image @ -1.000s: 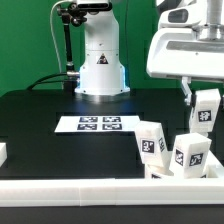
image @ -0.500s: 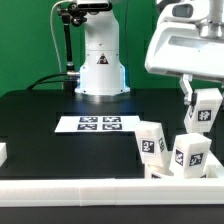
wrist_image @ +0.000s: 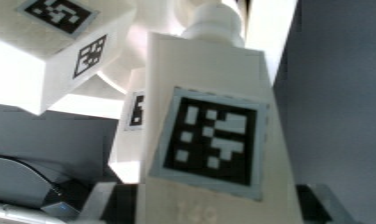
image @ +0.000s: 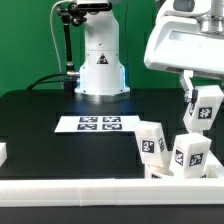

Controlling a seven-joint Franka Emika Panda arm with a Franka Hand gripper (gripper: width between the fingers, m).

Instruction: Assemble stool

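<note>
The white leg (image: pixel 204 108) hangs in the air on the exterior view's right, just above the other legs (image: pixel 190 152), which stand near the front of the black tabletop (image: pixel 40 130). It looks hard and light (smooth plastic may slip). Its flat sides seem the best place to hold it, and the hand (image: pixel 198 98) pinches it there. The marker board (image: pixel 97 124) lies well apart, to the left.

The raised leg (image: pixel 206 108) hides most of the fingers (image: pixel 187 94) clamping it; the wrist view shows it blurred (one end cut off)
</note>
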